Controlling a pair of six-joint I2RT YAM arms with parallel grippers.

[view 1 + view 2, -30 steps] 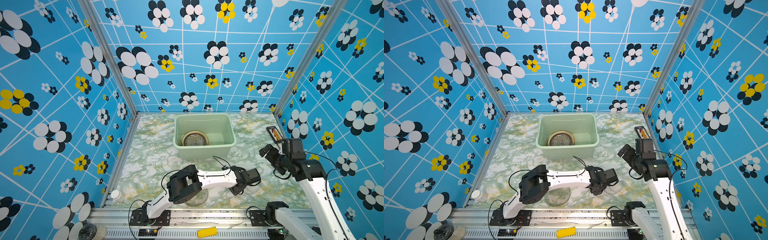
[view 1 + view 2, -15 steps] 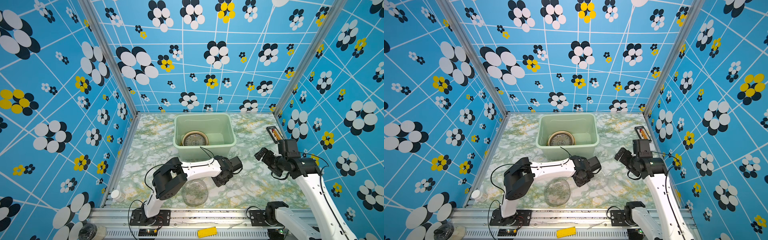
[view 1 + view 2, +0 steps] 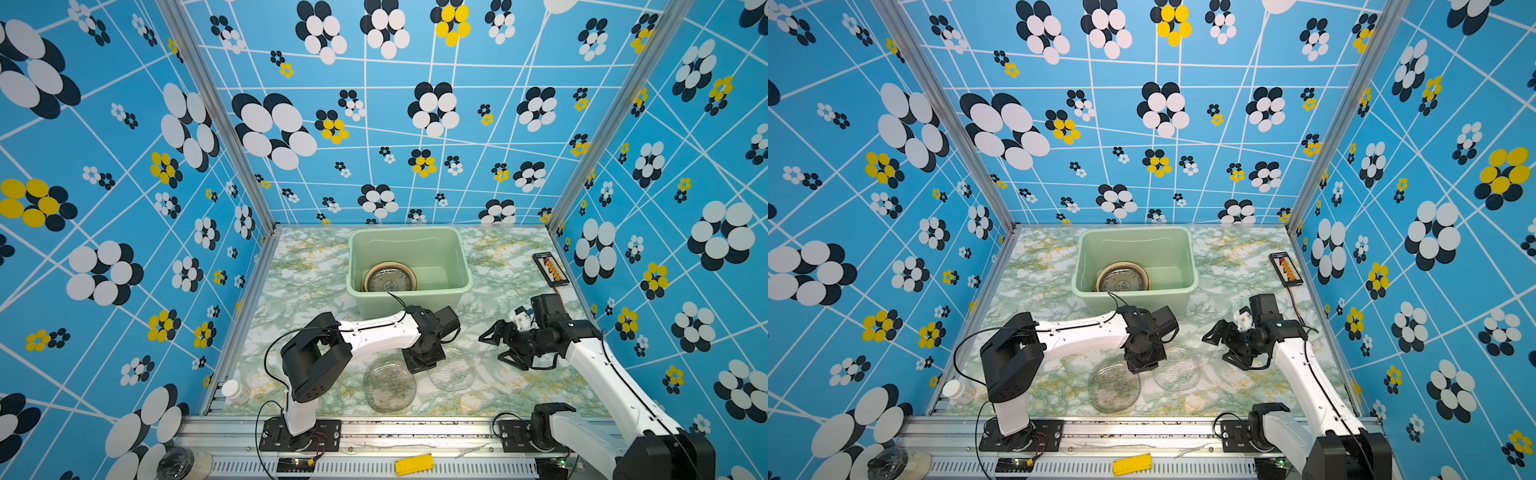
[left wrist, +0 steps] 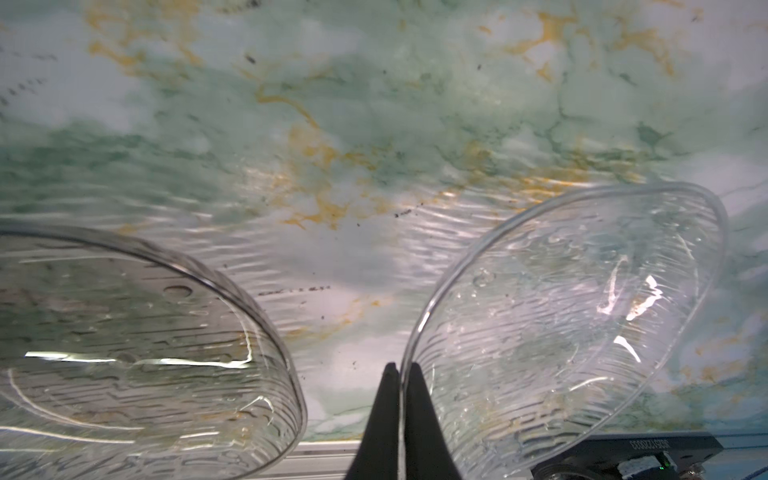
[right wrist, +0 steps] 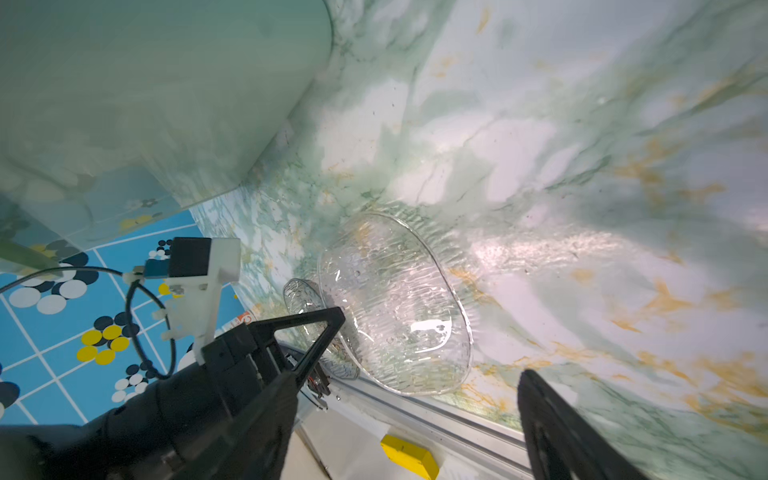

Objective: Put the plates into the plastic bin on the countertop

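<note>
On the bench (image 3: 316, 286), the smoky glass plate (image 3: 389, 386) lies flat near the front edge, clear of both arms. Behind it, the plastic bin (image 3: 461, 286) holds a stack topped by a patterned plate (image 3: 390, 279). The left arm (image 3: 374, 330) has pulled back from its far reach to the right. The left jaws, pinched shut on what looks like the rim of the clear glass plate (image 3: 455, 374), have dragged that plate inward until it sits just beside the smoky one. That probably brings it within an easier lift to the bin. Further right, the right arm (image 3: 582, 353) has swung in from beside the small black board (image 3: 550, 269). The right jaws are empty and have narrowed a little but stand well apart, aimed toward the clear plate.

Both top views hide the pinch under the wrist. Only the left wrist view shows the rim running between the closed jaws. That view misses the bin, which the right wrist view catches as a pale wall beyond both glass plates.
</note>
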